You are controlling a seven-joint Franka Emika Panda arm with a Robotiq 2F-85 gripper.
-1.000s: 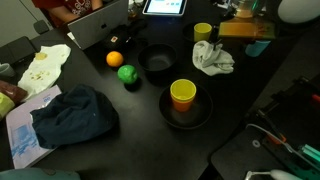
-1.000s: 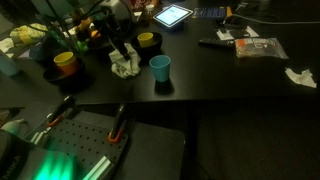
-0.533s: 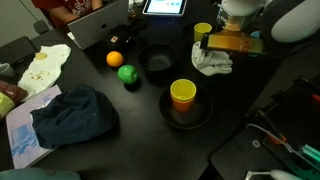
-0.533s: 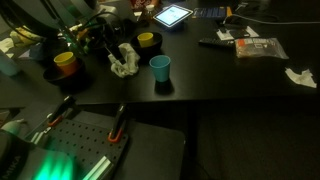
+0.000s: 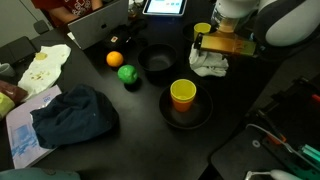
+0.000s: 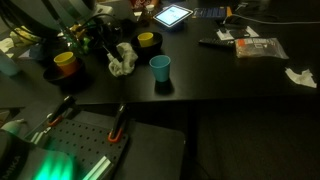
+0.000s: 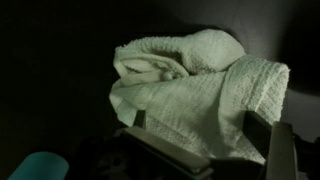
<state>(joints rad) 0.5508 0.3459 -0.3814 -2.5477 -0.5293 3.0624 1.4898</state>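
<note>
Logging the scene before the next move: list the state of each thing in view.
White towel: crumpled in a heap.
Fingers: open, close over the white towel.
Yellow cup: upright, in a black bowl.
Second black bowl: empty.
Blue cup: upright.
Tablet: screen lit.
Dark cloth: crumpled.

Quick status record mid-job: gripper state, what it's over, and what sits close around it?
gripper: open, one finger on each side of the white towel
contact: cannot tell whether the fingers touch it
white towel: crumpled, lying on the black table
nearby: yellow cup just behind the towel; teal cup beside it; black bowl further off
</note>
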